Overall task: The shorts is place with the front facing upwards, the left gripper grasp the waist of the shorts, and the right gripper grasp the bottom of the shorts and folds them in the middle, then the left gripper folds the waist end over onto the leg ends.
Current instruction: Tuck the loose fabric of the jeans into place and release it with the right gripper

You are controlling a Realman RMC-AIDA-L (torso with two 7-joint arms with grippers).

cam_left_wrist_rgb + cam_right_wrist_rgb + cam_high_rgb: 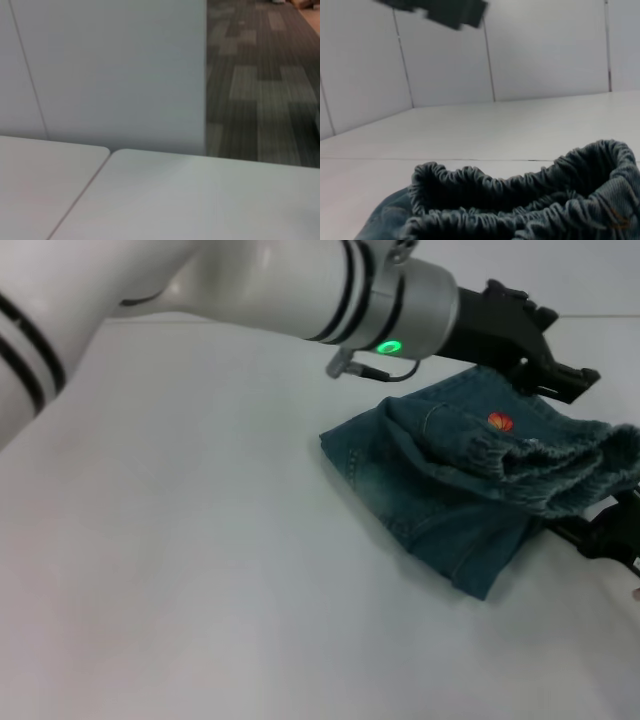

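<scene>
The white table (200, 570) is carrying the shorts (450, 490), lying folded at the right with the gathered waist (560, 465) puffed open. The left claw (545, 360) is hovering just beyond them; it is empty, but whether its grip is open or closed, I cannot tell. The right claw (610, 535) is peeking out beside the waist.

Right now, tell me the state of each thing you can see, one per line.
shorts: folded over on the table, not flat.
waist of the shorts: puckered band raised, gaping open.
left gripper: above the far edge of the shorts.
right gripper: low at the shorts' right side, mostly out of view.
</scene>
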